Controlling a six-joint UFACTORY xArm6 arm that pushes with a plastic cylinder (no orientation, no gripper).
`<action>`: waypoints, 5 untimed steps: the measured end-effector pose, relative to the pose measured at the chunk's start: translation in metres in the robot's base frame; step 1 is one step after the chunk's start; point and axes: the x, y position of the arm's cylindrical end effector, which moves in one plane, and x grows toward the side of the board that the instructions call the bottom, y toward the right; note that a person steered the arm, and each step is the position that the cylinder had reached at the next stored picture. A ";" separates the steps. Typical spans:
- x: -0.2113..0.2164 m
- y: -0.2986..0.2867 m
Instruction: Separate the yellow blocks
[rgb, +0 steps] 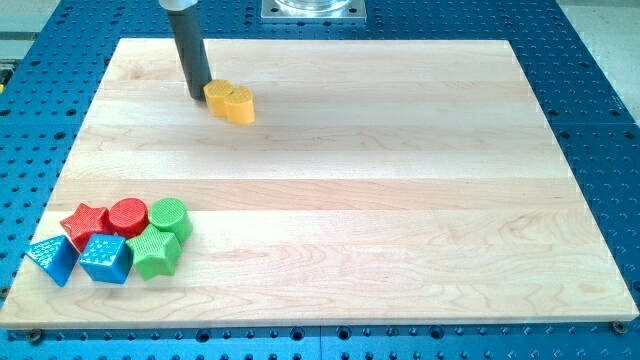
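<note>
1. Wooden board (330, 190): a pale rectangular surface resting on a blue perforated table (600, 120); it serves as the landmark for all positions below.
2. My tip (199, 97): the lower end of a straight dark rod, standing on the board near its top-left corner. The rod carries no pincer, so no open or closed state applies.
3. Yellow blocks (230, 102): two pieces pressed together, their shapes hard to make out, just to the view's right of my tip and touching or almost touching it.
4. Corner cluster, at the board's bottom-left corner, well apart from the yellow blocks: red star (84, 222), red cylinder (128, 215), green cylinder (170, 216), green star (156, 252), blue cube (105, 258), blue triangular block (53, 259).
</note>
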 end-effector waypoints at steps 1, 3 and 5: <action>-0.022 0.010; -0.014 0.135; 0.057 0.029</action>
